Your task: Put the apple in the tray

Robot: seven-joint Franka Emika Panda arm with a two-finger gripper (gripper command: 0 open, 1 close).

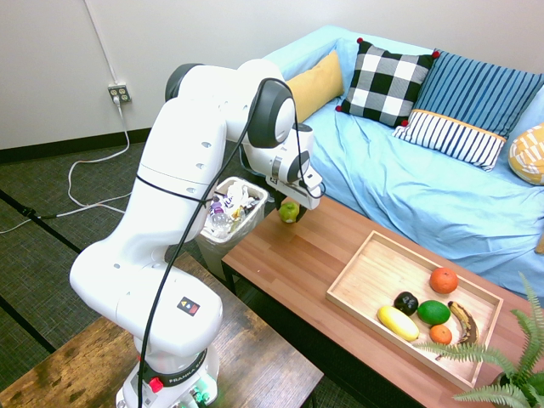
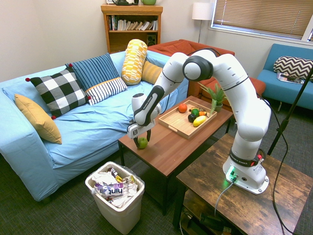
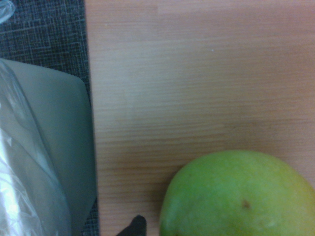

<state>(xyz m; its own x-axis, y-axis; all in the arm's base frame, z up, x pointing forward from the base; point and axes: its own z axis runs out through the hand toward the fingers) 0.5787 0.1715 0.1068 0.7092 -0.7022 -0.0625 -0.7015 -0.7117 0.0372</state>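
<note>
At the end of the reddish-brown wooden table (image 1: 280, 255) nearest the white plastic wastebasket (image 2: 120, 211), the white arm's two-finger gripper (image 2: 142, 136) is released, its fingers spread around the small round yellow-green apple (image 2: 142, 143), which sits on the tabletop; well apart from it, the shallow rectangular light-wood tray (image 1: 361, 270) holds a red-orange round fruit (image 1: 443, 280) and a yellow elongated fruit (image 1: 398, 323)
</note>
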